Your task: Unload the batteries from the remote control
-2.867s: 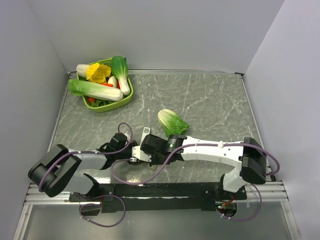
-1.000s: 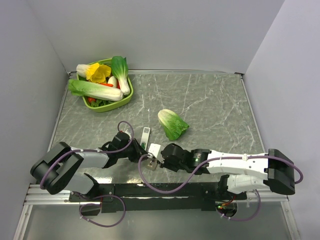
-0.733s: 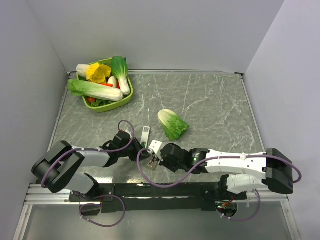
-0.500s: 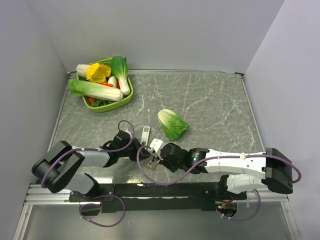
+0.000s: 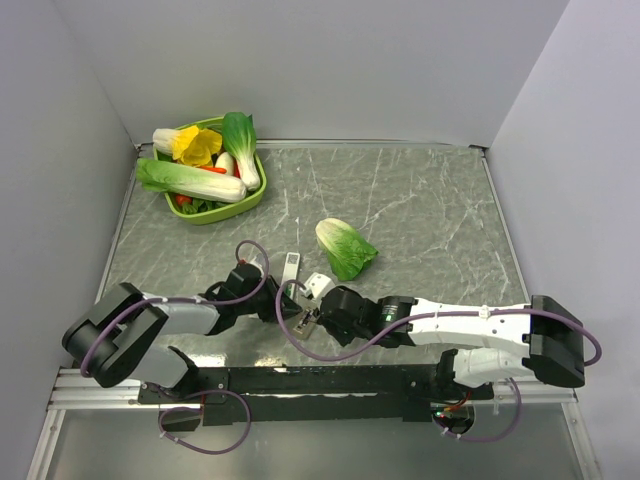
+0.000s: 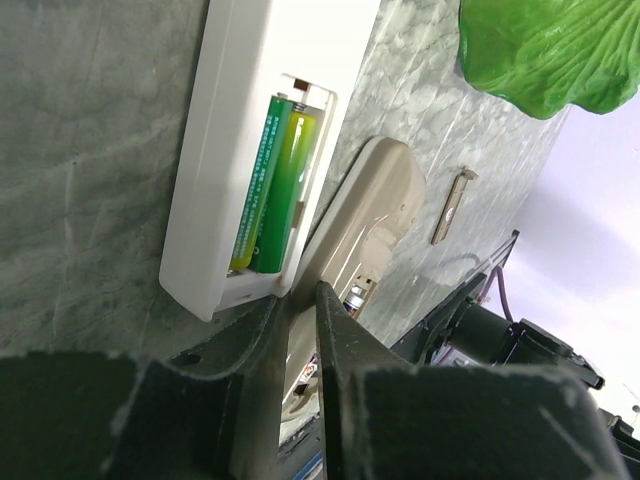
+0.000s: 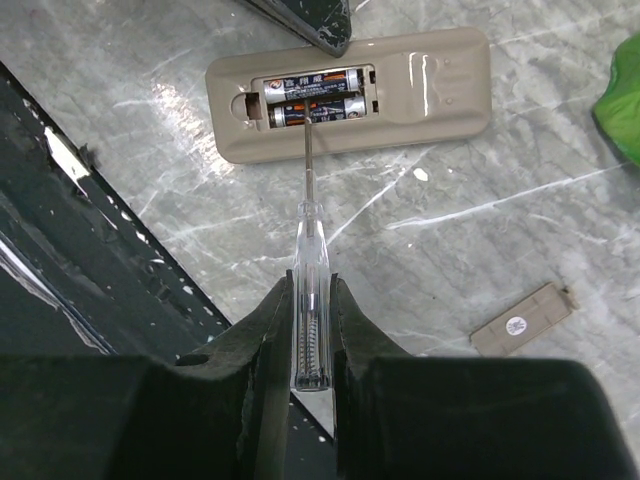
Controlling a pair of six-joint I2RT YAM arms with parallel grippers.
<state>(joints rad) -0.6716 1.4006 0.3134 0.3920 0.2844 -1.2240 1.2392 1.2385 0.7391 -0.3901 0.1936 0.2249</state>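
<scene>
The white remote control lies back up with its compartment open and two green batteries inside; it also shows in the top view. Beside it lies a second, beige remote, also open, holding two dark batteries. My right gripper is shut on a clear-handled screwdriver, whose tip rests on the nearer dark battery. My left gripper is shut, its tips between the two remotes; one fingertip touches the beige remote's long edge.
A tan battery cover lies on the marble table beside the beige remote. A cabbage half sits just beyond both grippers. A green bowl of vegetables stands at the far left corner. The black mounting rail runs close along the near edge.
My right gripper with the screwdriver has come down slightly. The left gripper has barely moved.
</scene>
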